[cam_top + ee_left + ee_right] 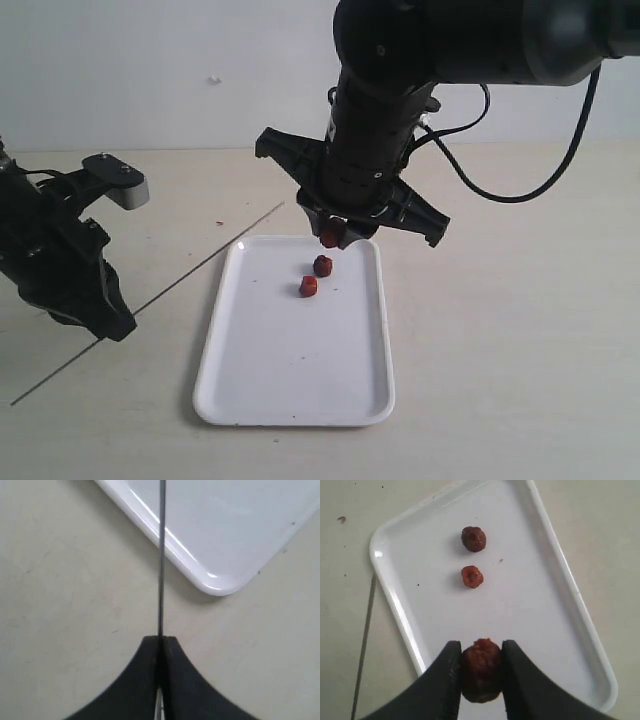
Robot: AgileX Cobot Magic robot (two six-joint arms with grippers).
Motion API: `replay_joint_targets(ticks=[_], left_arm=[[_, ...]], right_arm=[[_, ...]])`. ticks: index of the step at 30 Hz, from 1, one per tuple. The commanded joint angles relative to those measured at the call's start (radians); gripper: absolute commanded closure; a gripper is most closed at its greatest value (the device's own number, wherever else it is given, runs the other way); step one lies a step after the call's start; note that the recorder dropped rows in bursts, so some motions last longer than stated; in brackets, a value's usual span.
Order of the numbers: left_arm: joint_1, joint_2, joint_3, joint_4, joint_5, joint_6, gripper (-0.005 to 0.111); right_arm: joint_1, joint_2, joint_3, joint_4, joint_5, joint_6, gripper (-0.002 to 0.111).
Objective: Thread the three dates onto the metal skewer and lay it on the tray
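Treat date [481,672], clamped across its middle in right gripper [481,651], as soft and crushable, and metal skewer [161,555], pinched behind mid-length in left gripper [160,642], as stiff, thin, slippery.

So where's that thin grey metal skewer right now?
The skewer is on the exterior view's left, pinched in the left gripper, slanting toward the far left corner of the flat white tray.

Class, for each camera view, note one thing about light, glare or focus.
Exterior view: soft even light, thin shadow edging the tray. Left wrist view: glare on the tray's corner rim, skewer sharp. Right wrist view: the gripped date looks slightly softer than the two loose dates.
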Motion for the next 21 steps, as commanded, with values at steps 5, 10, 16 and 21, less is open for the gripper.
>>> replay_joint_targets(ticks=[5, 10, 16, 21], left_arm=[[-0.047, -0.002, 0.003, 0.003, 0.031, -0.004, 0.107], [-0.047, -0.002, 0.003, 0.000, 0.030, -0.004, 0.107], [-0.047, -0.002, 0.003, -0.006, 0.024, -0.004, 0.107], [-0.047, -0.002, 0.003, -0.023, 0.044, -0.004, 0.107]], right_arm=[[0.004, 0.009, -0.001, -0.179, -0.042, 0.123, 0.080], [0.004, 0.074, -0.001, -0.181, -0.060, 0.164, 0.080], [0.004, 0.078, -0.001, -0.187, -0.060, 0.238, 0.080], [0.004, 0.078, -0.001, -0.207, -0.086, 0.283, 0.080]])
